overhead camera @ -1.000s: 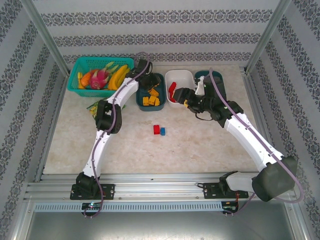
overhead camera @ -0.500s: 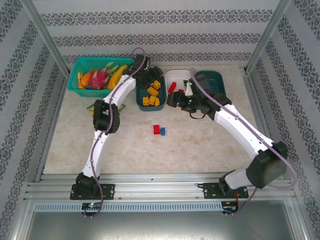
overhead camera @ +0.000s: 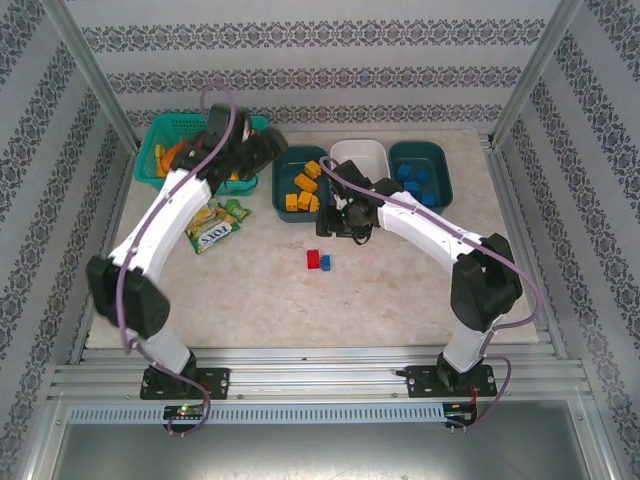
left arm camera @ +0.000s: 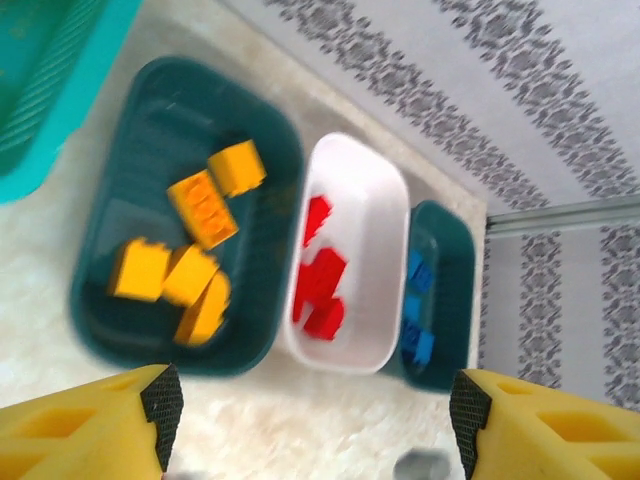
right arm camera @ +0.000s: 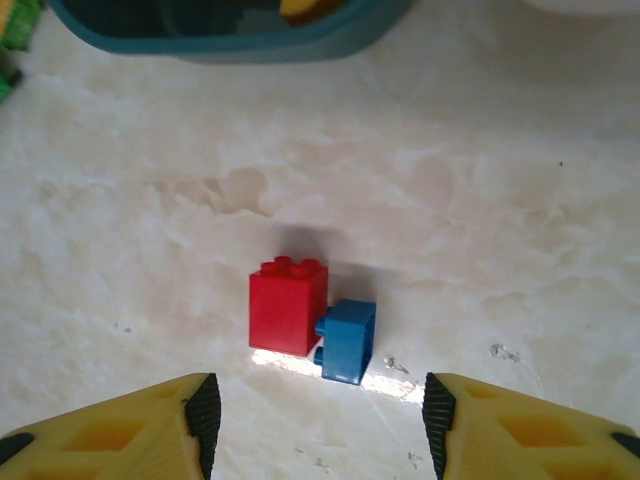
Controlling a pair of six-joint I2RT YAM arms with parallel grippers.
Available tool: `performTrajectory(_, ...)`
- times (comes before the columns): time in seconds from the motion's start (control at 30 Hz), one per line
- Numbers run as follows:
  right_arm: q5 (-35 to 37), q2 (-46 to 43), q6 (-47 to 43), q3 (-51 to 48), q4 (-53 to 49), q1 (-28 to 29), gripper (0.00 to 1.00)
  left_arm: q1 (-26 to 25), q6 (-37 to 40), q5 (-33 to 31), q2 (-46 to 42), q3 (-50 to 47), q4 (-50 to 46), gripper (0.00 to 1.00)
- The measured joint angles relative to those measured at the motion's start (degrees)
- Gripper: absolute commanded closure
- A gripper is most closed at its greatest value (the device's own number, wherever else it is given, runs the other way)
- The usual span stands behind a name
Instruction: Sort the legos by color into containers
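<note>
A red lego (right arm camera: 288, 305) and a smaller blue lego (right arm camera: 348, 340) lie touching on the table (overhead camera: 313, 259). My right gripper (right arm camera: 320, 420) hovers just short of them, open, with nothing between its fingers; from above it (overhead camera: 336, 222) sits just behind the pair. Three containers stand in a row: a teal tub (left arm camera: 120, 340) with yellow-orange bricks (left arm camera: 190, 260), a white tub (left arm camera: 385, 200) with red bricks (left arm camera: 322, 285), and a teal tub (left arm camera: 455, 250) with blue bricks (left arm camera: 418, 315). My left gripper (left arm camera: 312, 420) is open and empty, held above and left of the tubs (overhead camera: 262, 147).
A turquoise mesh basket (overhead camera: 160, 150) of toy fruit stands at the back left under the left arm. Green snack packets (overhead camera: 212, 225) lie in front of it. The yellow-brick tub's rim (right arm camera: 230, 35) is just beyond the two loose bricks.
My left gripper opened over the yellow-brick tub and swung back to the left. My right gripper left the white tub and came down toward the red and blue bricks, its jaws narrowing somewhat.
</note>
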Motion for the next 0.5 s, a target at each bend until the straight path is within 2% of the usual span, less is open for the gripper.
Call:
performTrajectory(0.23,0.44,0.13,-2.75,-3.78,-1.99,5.18,0.35,-0.04,0.00,1.05,-17.66,-26.27,-2.82,0.28)
performTrajectory(0.33,0.37,0.92,-3.80,-5.84,-2.64,7.41,0.33,-0.07,-0.02,1.84,-25.03,-31.89,-4.37,0.28)
performTrajectory(0.5,0.35,5.51,-4.57,-6.27,-1.77,7.69,0.32,-0.07,-0.50,2.73,-33.92,-35.87,-5.44,0.28)
